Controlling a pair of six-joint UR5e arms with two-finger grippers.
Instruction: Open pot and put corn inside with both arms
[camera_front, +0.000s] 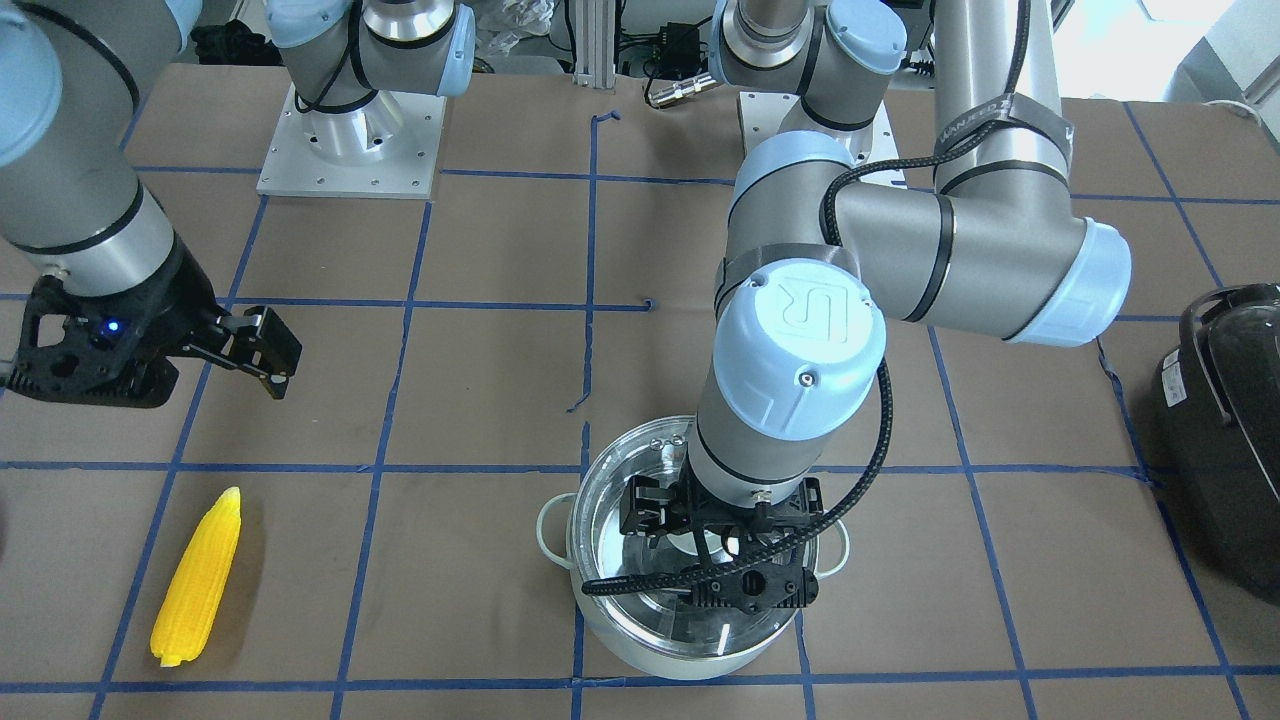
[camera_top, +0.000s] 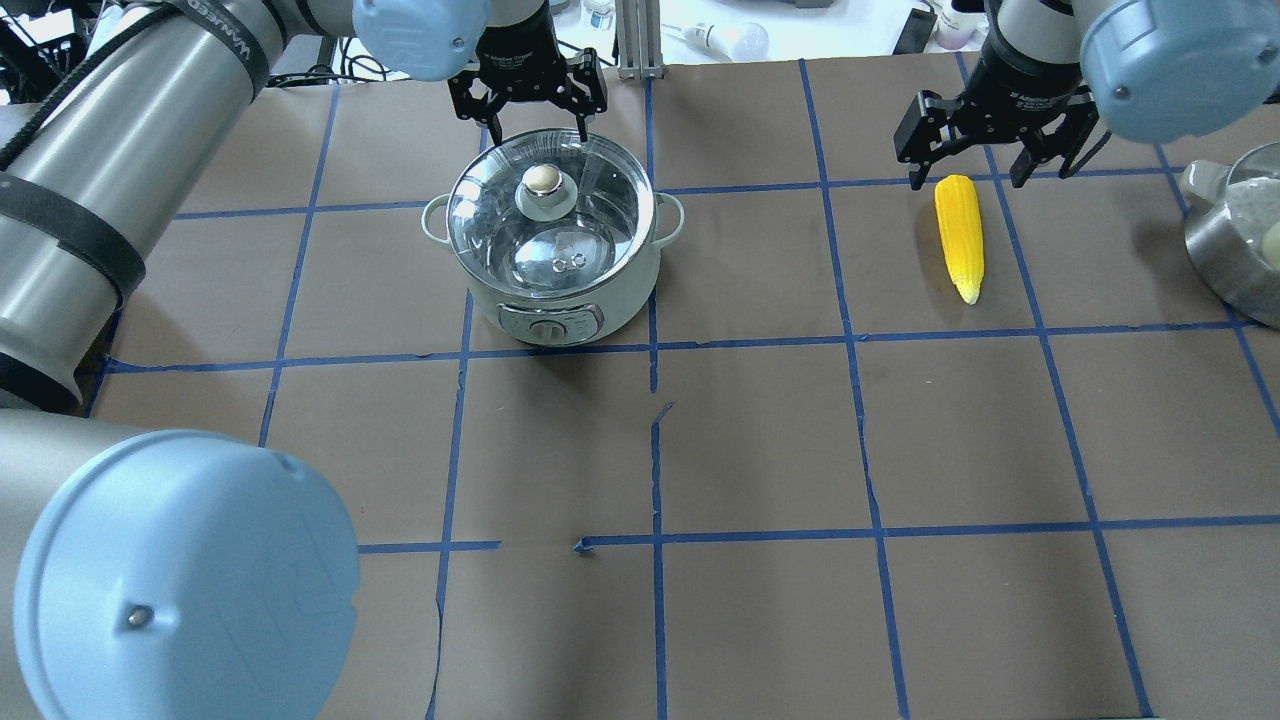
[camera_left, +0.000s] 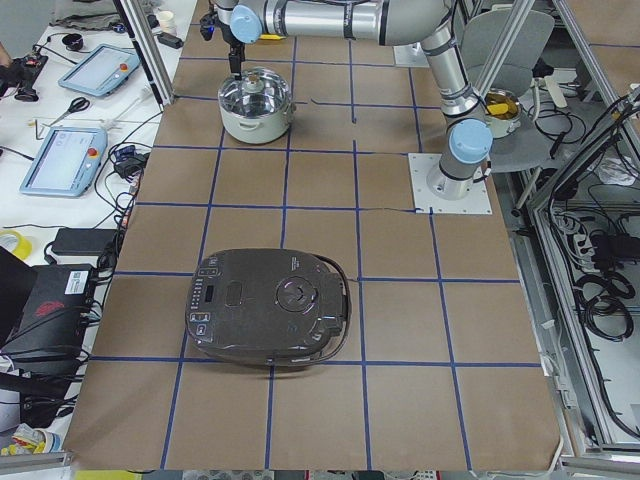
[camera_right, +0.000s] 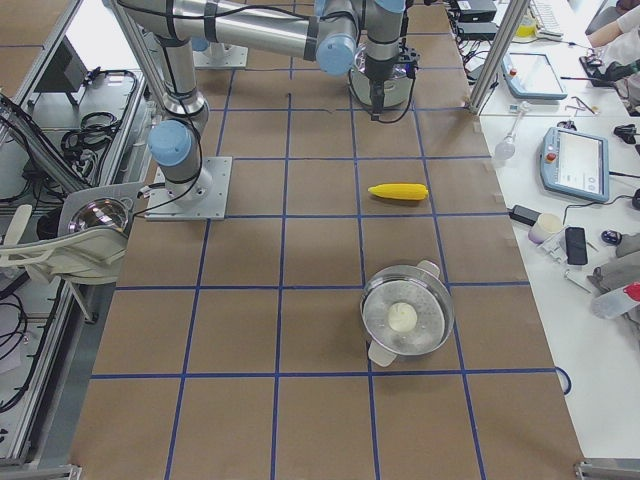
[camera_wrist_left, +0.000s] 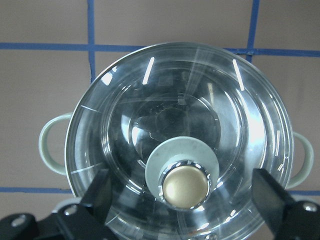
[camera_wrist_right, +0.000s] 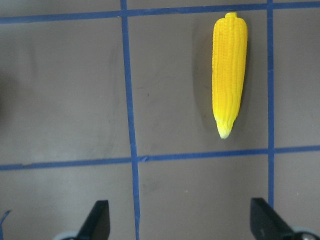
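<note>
One pot (camera_top: 620, 300), one corn (camera_top: 960, 235), two arms and two grippers show. The pot stands in the upper left of the overhead view, its one glass lid (camera_top: 590, 190) on and topped by a single brass knob (camera_top: 541, 180). The left gripper (camera_wrist_left: 182, 200) hangs over the lid, its fingers (camera_wrist_left: 97, 192) spread wide to either side of the knob, touching nothing. The corn lies flat on the surface (camera_top: 760, 440) in the upper right of that view, well apart from the pot, its tip pointing down the frame. The right gripper (camera_wrist_right: 182, 220) hovers near it, spread apart and empty, with the corn in the upper right of the wrist view, outside the fingers.

A blue joint cap near the middle of the front-facing view bears the letters "UR" (camera_front: 800, 310).

One black appliance (camera_left: 270, 305) and one steel bowl (camera_right: 375, 300) sit toward opposite ends of the surface. Between pot and corn, and across the lower half of the overhead view, is bare brown paper with blue tape lines.
</note>
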